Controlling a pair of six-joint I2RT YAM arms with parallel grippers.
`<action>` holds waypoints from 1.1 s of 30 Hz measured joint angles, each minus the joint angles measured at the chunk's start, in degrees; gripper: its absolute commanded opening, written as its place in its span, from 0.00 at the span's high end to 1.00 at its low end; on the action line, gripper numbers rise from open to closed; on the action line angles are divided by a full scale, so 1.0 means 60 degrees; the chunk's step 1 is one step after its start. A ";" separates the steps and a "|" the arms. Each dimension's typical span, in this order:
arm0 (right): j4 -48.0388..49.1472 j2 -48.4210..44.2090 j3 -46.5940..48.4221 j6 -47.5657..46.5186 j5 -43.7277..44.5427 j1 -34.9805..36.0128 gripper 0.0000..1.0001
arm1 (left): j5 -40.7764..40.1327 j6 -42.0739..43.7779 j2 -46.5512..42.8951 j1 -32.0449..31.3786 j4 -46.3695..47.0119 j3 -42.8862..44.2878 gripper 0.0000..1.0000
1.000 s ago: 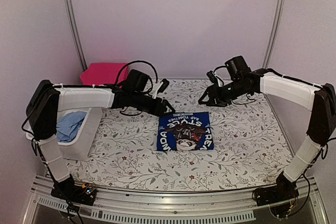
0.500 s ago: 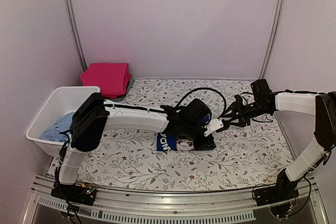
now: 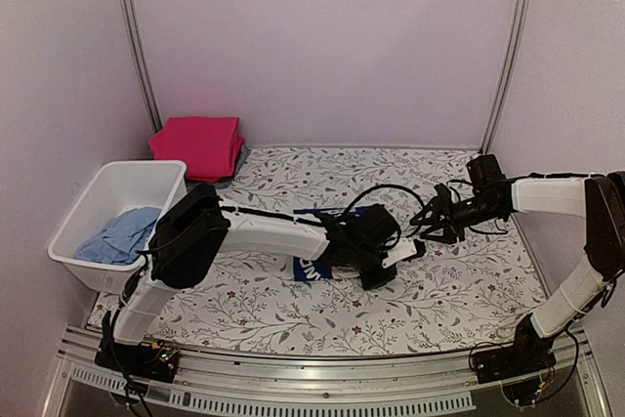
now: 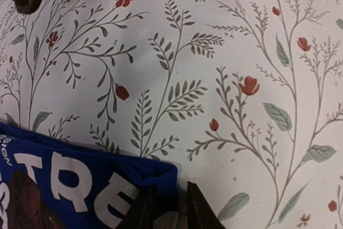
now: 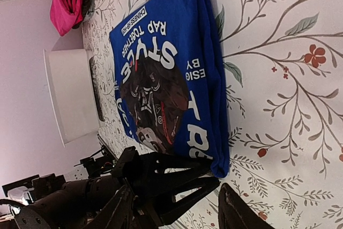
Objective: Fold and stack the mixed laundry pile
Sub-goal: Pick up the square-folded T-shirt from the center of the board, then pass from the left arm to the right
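Your left gripper (image 4: pixel 167 208) has drawn its jaws in on the near right corner of the blue printed T-shirt (image 4: pixel 80 181), and a fold of blue cloth is pinched between the two fingers. A second ago it hung over the shirt's far left corner, wider apart. It has since swung across the print, and in the overhead view it is low at centre, right of the shirt (image 3: pixel 312 269), with its arm covering most of the cloth.

Your right gripper (image 5: pixel 177 210) is spread with nothing between its fingers. It looks along the shirt (image 5: pixel 161 68) from just off that same corner. Overhead it sits right of centre (image 3: pixel 431 225); a second ago it was higher in the frame, nearer the back wall.

The shirt lies flat mid-table on the floral table cover (image 3: pixel 469 280), where it was before. The folded pink-red garment (image 3: pixel 200 144) stays at upper left, and the pale-blue cloth (image 3: pixel 122 234) stays in the white basket (image 3: pixel 98 197) at left.
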 measured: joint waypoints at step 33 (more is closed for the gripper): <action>0.4805 0.2841 -0.0929 0.4379 -0.1617 0.1198 0.17 | 0.0087 -0.0565 -0.1727 0.0044 0.0561 -0.1417 1.00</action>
